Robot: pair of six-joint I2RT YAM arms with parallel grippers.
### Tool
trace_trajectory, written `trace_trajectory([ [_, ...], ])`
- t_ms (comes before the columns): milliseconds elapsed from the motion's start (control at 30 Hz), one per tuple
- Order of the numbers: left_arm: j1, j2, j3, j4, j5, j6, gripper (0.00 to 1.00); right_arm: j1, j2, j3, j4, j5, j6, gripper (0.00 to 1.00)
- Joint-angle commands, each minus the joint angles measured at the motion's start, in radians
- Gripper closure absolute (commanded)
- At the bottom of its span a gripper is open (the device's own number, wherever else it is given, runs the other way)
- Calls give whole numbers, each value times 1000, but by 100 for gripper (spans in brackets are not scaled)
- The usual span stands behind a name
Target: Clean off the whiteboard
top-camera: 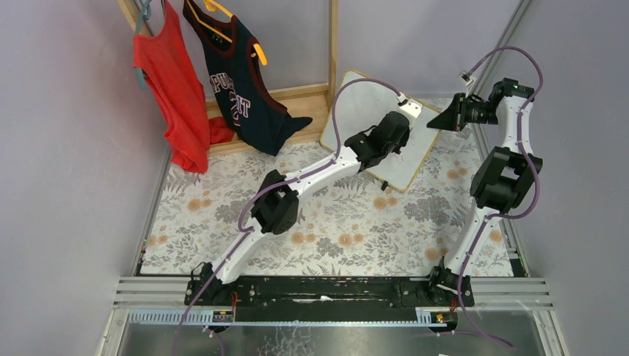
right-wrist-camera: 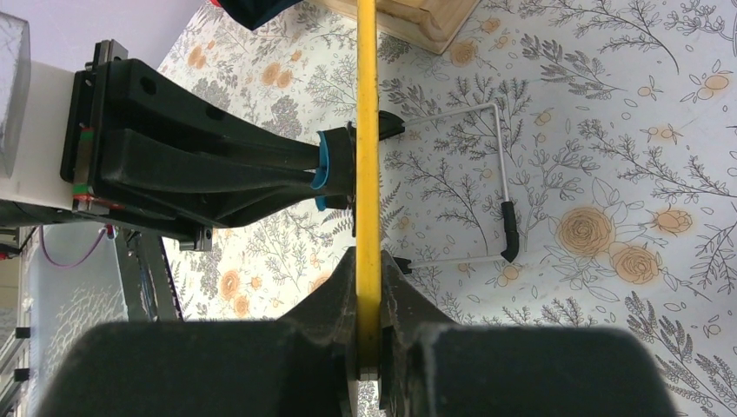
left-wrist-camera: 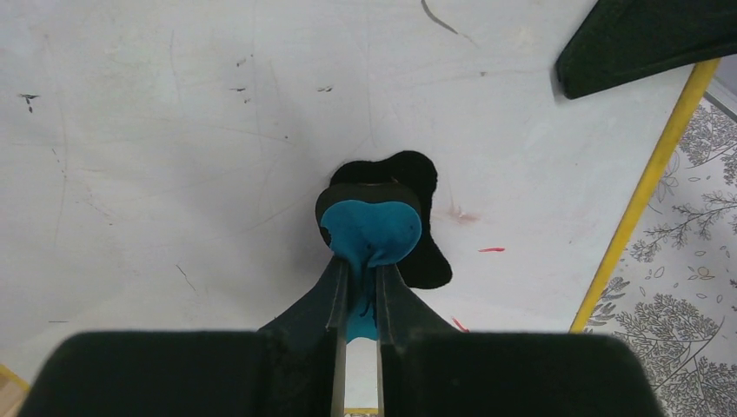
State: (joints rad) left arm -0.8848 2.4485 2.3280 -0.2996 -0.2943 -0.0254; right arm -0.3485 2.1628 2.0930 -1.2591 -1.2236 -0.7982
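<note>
The whiteboard (top-camera: 363,111) stands tilted at the back right of the table, propped on a wire stand (right-wrist-camera: 500,187). My left gripper (top-camera: 397,133) is shut on the small blue eraser (left-wrist-camera: 372,228), whose black felt face presses against the board's white surface (left-wrist-camera: 174,156). Small red marks (left-wrist-camera: 491,249) and faint dark specks show on the board near the eraser. My right gripper (top-camera: 439,119) is shut on the board's right edge, seen edge-on as a yellow strip (right-wrist-camera: 368,174) between its fingers. The eraser also shows in the right wrist view (right-wrist-camera: 326,169).
A red shirt (top-camera: 174,96) and a dark jersey (top-camera: 237,81) hang on a wooden rack (top-camera: 297,100) at the back left. The floral tablecloth (top-camera: 334,222) covers the table. Lavender-grey walls close in on both sides.
</note>
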Motion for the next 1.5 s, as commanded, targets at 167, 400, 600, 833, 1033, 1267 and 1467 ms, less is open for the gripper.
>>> trace_trajectory([
  [167,-106,50,32,65,-64,37,100,25,15,-11,-34,93,-76,100],
  [400,-130,58,30,65,-59,34,100,26,18,-9,-33,93,-74,100],
  [600,-106,60,30,67,-84,62,100,26,15,-15,-31,94,-74,100],
  [833,-38,54,38,64,-75,57,100,26,17,-17,-29,95,-75,100],
  [1033,12,28,14,57,-87,66,100,26,18,-16,-29,96,-73,100],
  [1267,67,-3,-25,54,-110,73,100,26,17,-17,-29,96,-73,100],
  [1467,60,-17,-50,57,-89,61,100,25,20,-14,-27,93,-69,100],
])
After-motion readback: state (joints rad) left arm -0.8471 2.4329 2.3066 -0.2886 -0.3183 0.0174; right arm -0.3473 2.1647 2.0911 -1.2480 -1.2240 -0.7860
